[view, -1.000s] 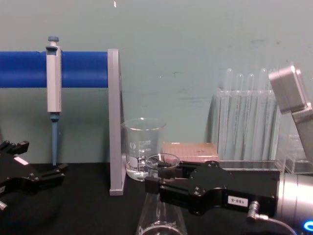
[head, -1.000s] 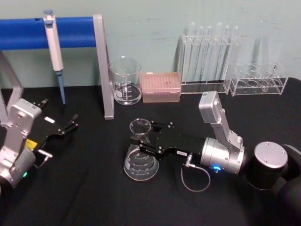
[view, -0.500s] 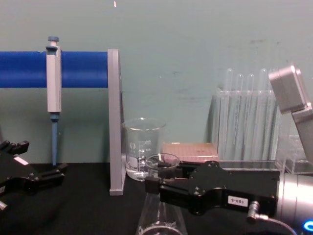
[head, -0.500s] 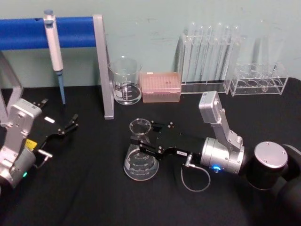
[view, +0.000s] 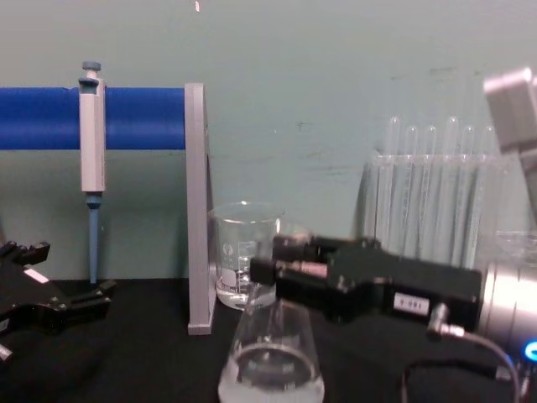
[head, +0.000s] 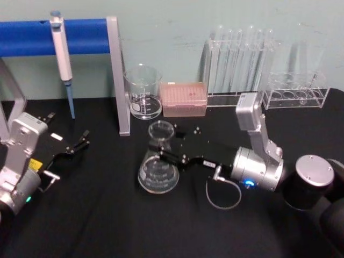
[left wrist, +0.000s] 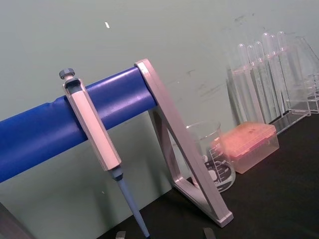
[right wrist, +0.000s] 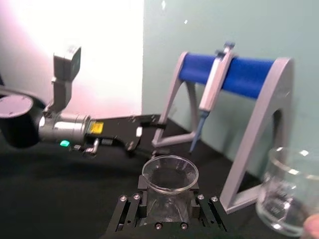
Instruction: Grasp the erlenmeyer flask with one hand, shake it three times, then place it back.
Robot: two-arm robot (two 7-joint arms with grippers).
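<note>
The erlenmeyer flask (head: 157, 167) is a clear glass cone with white marks, and it hangs above the black table near the middle. My right gripper (head: 167, 152) is shut on its narrow neck, reaching in from the right with a black body and a silver wrist. From the chest, the flask (view: 273, 357) hangs with its base off the table, its neck hidden behind the right gripper (view: 281, 270). In the right wrist view the flask's round rim (right wrist: 170, 175) sits between the fingers (right wrist: 130, 213). My left gripper (head: 77, 144) rests open at the table's left.
A glass beaker (head: 143, 91) and a pink tip box (head: 184, 99) stand behind the flask. Test tube racks (head: 242, 64) line the back right. A pipette (head: 62, 56) hangs on a blue bar stand (head: 117, 75) at back left. A grey cable (head: 223, 193) loops under the right wrist.
The right gripper has lifted the flask off the table and drawn it slightly back. The right arm's wrist has risen. The left arm has not moved.
</note>
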